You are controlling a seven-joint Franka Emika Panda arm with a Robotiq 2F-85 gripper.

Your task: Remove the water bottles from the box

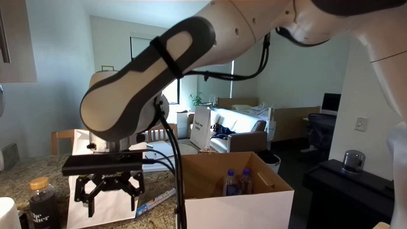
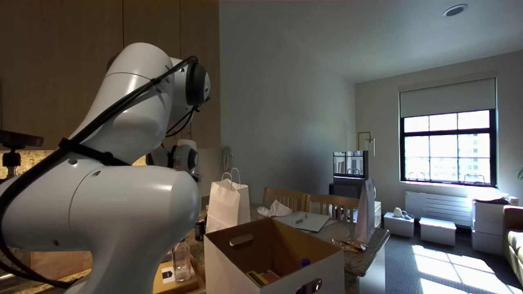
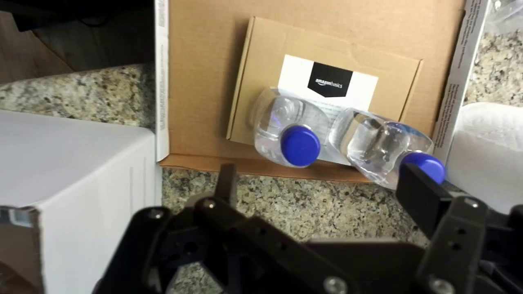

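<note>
Robot arm (image 1: 229,38) crosses an exterior view, pincer (image 1: 112,206) apart, two water bottles (image 1: 230,184) in the cardboard box (image 1: 248,211). In an exterior view, a blue cap (image 2: 305,262) shows inside. Wrist view: two more bottles (image 3: 288,122) near the edge of a cardboard tray (image 3: 196,90).

Box (image 1: 238,211): open-topped, white outside, brown inside, beside the gripper (image 1: 112,211); contains two upright, clear, blue-capped water bottles (image 1: 230,186). Two further water bottles (image 3: 282,122), likewise capped, stand outside it, below the gripper.
</note>
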